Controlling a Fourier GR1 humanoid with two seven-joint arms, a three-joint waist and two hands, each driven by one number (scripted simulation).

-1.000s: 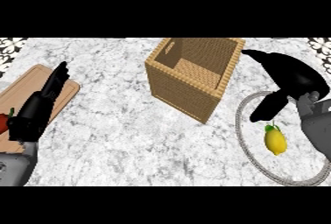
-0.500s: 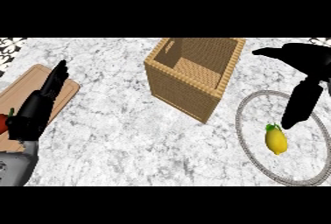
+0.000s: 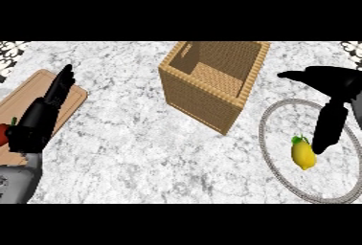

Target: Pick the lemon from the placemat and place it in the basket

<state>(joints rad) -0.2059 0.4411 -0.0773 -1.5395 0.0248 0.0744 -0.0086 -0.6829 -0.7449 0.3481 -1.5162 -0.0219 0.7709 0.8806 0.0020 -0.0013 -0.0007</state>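
Observation:
A yellow lemon [image 3: 303, 154] with a green stem lies on a round marble placemat with a grey rim [image 3: 264, 143] at the right. My right hand [image 3: 332, 103] hangs above the placemat, open, its thumb pointing down and its tip just right of the lemon; its fingers point left. I cannot tell whether the thumb touches the fruit. The square wicker basket [image 3: 212, 95] stands left of the placemat, at the top middle. My left hand [image 3: 39, 122] rests open at the left, fingers up.
A wooden cutting board [image 3: 71, 98] lies at the left under my left hand. A red object [image 3: 5, 134] with a green stem shows at the far left edge. The marble counter [image 3: 134, 158] spreads between board and basket.
My right hand has swung rightward, its fingers away from the basket's corner and its thumb down beside the lemon. Lemon, basket and left hand stayed put.

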